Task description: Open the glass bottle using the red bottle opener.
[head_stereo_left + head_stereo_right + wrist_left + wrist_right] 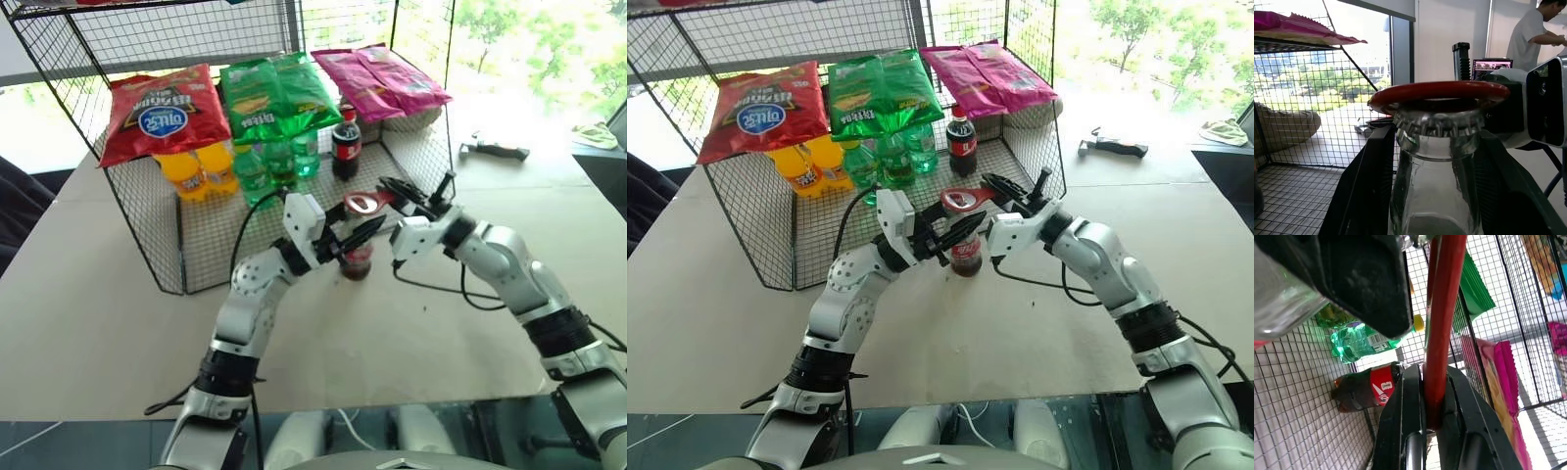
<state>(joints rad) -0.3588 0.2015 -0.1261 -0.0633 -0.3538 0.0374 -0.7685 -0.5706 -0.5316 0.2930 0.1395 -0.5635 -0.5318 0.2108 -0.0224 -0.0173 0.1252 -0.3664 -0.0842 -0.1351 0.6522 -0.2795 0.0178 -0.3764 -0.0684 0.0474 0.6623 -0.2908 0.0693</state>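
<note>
The glass bottle [357,262] stands upright on the table in front of the wire rack, clear with dark cola low down. My left gripper [355,238] is shut on its neck; black fingers [1364,191] flank the glass below the crimped cap [1439,122]. The red bottle opener [364,204] lies with its ring head flat over the cap, seen edge-on as a red opener rim [1440,92]. My right gripper [1432,399] is shut on the opener's handle [1442,333], reaching in from the right.
Behind stands a wire rack [147,225] with chip bags [162,110] on top and orange bottles [196,168], green bottles [279,162] and a dark cola bottle [346,142] inside. A black-handled tool [495,149] lies at the back right. A person [1533,34] stands beyond the table.
</note>
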